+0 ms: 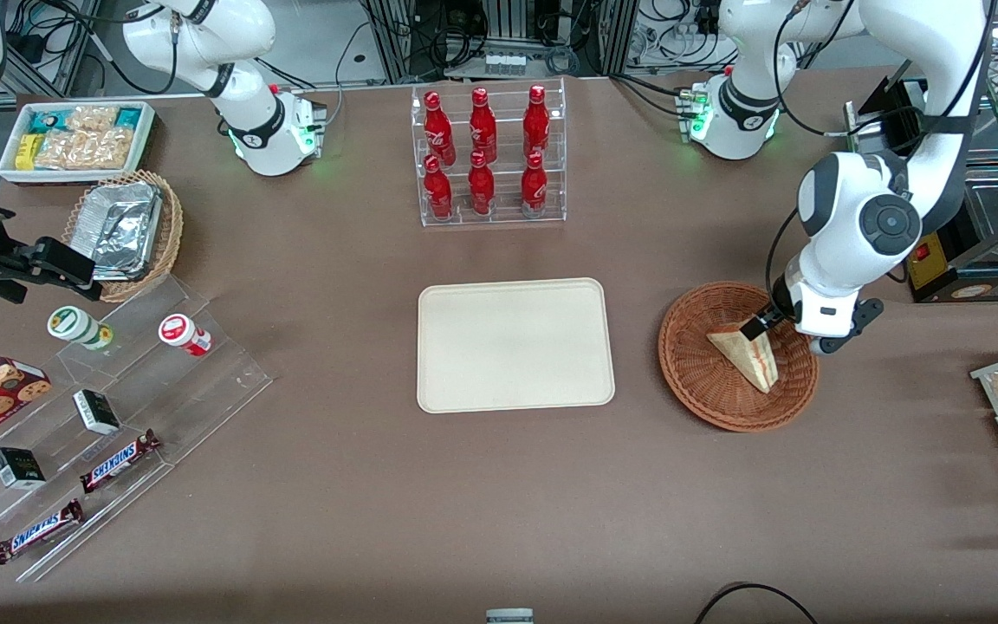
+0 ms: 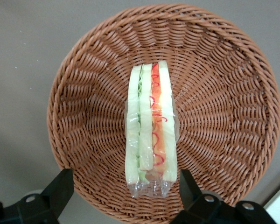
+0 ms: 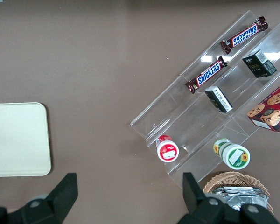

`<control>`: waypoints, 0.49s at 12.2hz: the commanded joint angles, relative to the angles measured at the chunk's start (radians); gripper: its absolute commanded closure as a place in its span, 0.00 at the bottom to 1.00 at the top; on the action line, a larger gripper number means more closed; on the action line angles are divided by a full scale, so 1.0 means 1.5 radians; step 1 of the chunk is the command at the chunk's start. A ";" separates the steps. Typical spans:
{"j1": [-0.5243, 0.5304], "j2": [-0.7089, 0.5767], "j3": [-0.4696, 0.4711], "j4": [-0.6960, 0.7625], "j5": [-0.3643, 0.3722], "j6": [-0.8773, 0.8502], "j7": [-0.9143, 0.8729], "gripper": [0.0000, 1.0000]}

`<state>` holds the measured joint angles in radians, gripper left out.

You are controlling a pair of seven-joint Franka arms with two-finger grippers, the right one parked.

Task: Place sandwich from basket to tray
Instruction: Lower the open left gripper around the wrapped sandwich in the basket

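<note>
The sandwich (image 1: 746,354), a wrapped wedge of pale bread with green and red-orange filling (image 2: 150,130), lies in the round reddish-brown wicker basket (image 1: 698,390) toward the working arm's end of the table. My left gripper (image 1: 772,329) hangs well above the basket (image 2: 84,93) at the edge farther from the front camera. It is open, and its two black fingers (image 2: 60,189) stand apart on either side of the sandwich's wrapped end without touching it. Beside the basket, toward the table's middle, the cream tray (image 1: 515,344) lies bare.
A clear rack of red bottles (image 1: 486,156) stands farther from the front camera than the tray. A stepped acrylic display with snack bars and cups (image 1: 109,416), a tan basket of foil trays (image 1: 126,230) and a white bin of packets (image 1: 74,139) sit toward the parked arm's end.
</note>
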<state>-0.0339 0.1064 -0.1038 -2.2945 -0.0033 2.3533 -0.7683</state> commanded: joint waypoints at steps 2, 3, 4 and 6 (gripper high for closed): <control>-0.007 0.022 0.001 0.011 -0.022 0.010 -0.019 0.00; -0.007 0.032 0.001 0.018 -0.035 0.010 -0.021 0.00; -0.007 0.043 0.000 0.025 -0.050 0.010 -0.031 0.00; -0.007 0.058 -0.011 0.037 -0.055 0.010 -0.060 0.00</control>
<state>-0.0372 0.1576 -0.1080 -2.2737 -0.0683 2.3610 -0.8099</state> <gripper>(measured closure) 0.000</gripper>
